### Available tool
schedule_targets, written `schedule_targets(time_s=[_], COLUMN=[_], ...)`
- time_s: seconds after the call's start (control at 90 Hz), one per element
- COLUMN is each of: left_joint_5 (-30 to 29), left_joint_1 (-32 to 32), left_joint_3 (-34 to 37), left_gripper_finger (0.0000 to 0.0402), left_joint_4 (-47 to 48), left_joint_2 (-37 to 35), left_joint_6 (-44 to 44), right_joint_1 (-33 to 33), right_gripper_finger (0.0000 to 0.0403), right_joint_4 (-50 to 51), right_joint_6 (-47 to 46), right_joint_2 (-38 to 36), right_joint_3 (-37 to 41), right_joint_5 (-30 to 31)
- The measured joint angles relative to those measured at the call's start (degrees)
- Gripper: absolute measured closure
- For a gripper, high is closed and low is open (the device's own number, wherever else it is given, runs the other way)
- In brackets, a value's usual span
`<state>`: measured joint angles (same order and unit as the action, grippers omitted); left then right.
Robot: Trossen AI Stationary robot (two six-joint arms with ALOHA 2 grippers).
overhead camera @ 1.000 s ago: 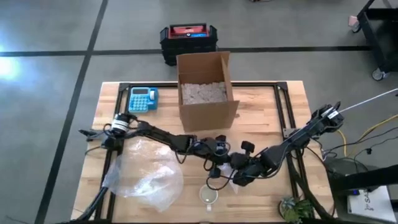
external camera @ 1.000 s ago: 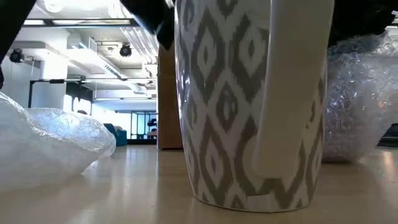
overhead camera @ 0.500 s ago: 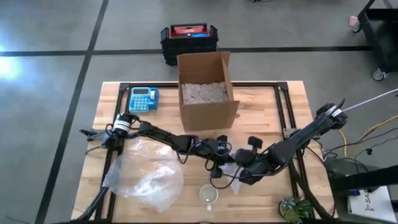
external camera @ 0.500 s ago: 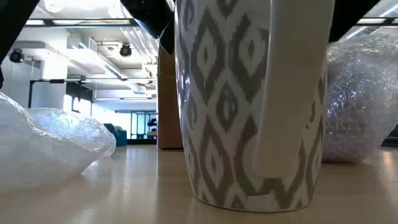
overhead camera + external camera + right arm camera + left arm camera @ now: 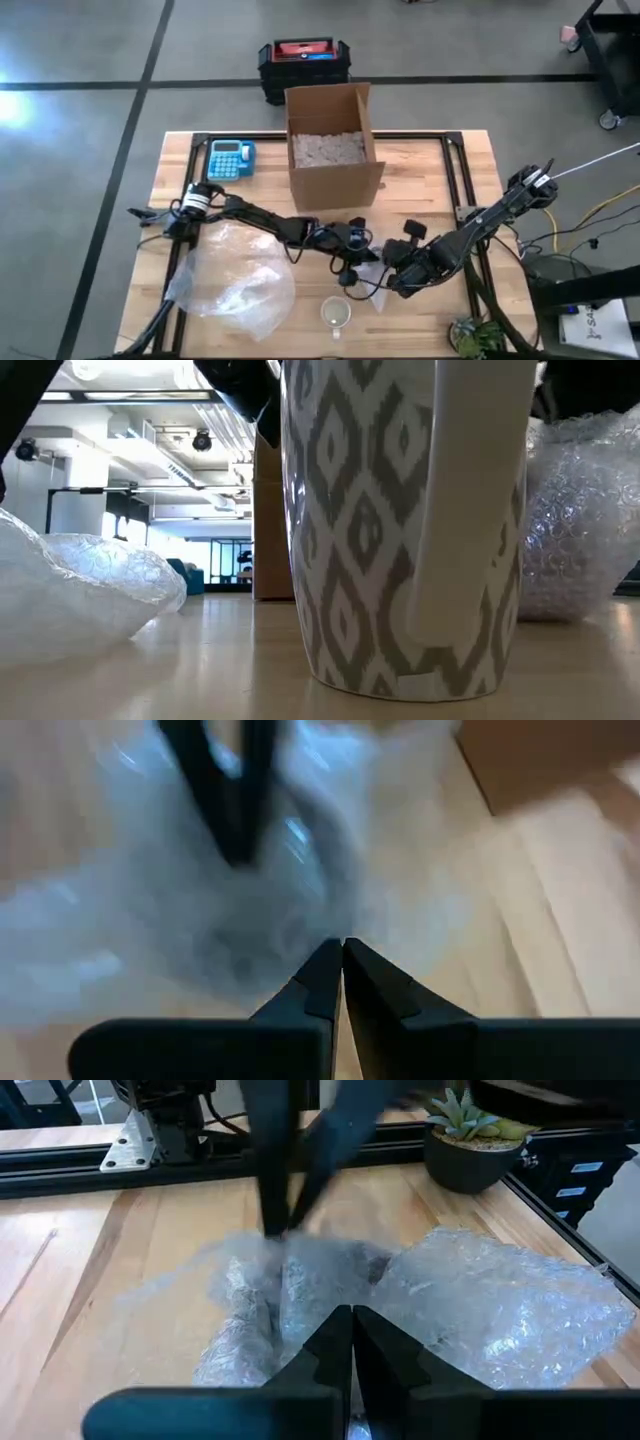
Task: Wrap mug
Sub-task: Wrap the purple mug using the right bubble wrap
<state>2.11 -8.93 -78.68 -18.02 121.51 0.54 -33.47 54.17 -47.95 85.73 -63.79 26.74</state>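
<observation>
The jaws of both grippers are pressed together on a small sheet of bubble wrap (image 5: 450,1305) at the table's near middle: the left gripper (image 5: 350,270) is clamped on one edge, the right gripper (image 5: 392,275) on the opposite one. The patterned mug (image 5: 337,313) is seen upright on the table (image 5: 420,180), just in front of the grippers, unwrapped. A larger plastic sheet (image 5: 235,280) lies to its left.
</observation>
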Motion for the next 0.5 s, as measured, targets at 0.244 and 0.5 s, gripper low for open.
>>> schedule_targets(time_s=[0.244,0.5], left_joint_5=[0.0,0.4], left_joint_1=[0.0,0.0], left_joint_3=[0.0,0.1], left_gripper_finger=[0.0402,0.0402], left_joint_4=[0.0,1.2], left_joint_2=[0.0,-2.3], left_joint_6=[0.0,0.0], right_joint_1=[1.6,4.0], right_gripper_finger=[0.0400,0.0400], right_joint_4=[-6.6,-13.7], right_joint_6=[3.7,3.5], right_joint_2=[0.6,2.2], right_joint_3=[2.5,7.1], right_joint_5=[-2.1,-5.1])
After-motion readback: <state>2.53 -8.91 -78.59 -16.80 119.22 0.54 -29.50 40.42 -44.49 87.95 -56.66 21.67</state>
